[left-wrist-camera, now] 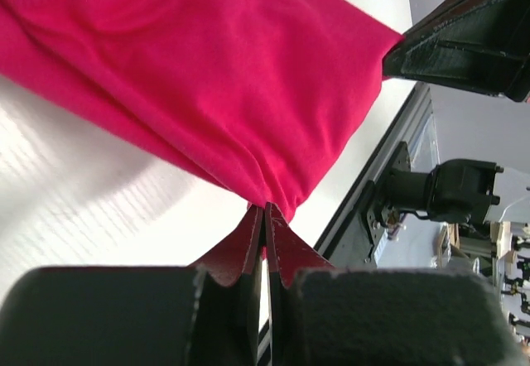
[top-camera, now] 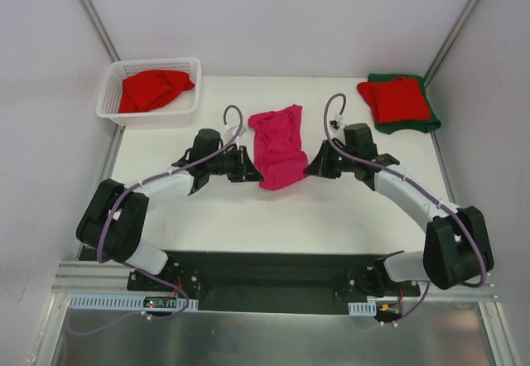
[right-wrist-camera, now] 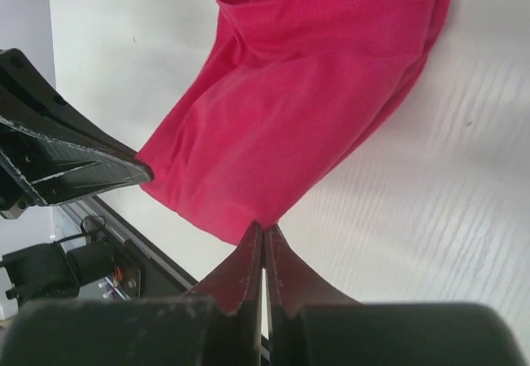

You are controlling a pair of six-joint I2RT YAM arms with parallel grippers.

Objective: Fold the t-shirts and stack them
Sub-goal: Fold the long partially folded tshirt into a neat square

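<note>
Item: pink t-shirt [top-camera: 277,146], bright magenta, soft knit, rumpled and loosely bunched, with a hemmed edge showing. It lies on the white tabletop [top-camera: 331,209], stretched between my two grippers.

My left gripper [left-wrist-camera: 263,217]: jaws pressed together, pinching a gathered corner of the cloth, which fans out from my fingertips.

My right gripper [right-wrist-camera: 263,233]: jaws likewise closed, nipping the opposite lower edge.

Further items: crumpled red t-shirt [top-camera: 153,89] in a white lattice basket [top-camera: 116,105], well beyond and outward of my left gripper. Folded red t-shirt [top-camera: 396,97] stacked on a dark green t-shirt [top-camera: 431,122], beyond and outward of my right gripper.
</note>
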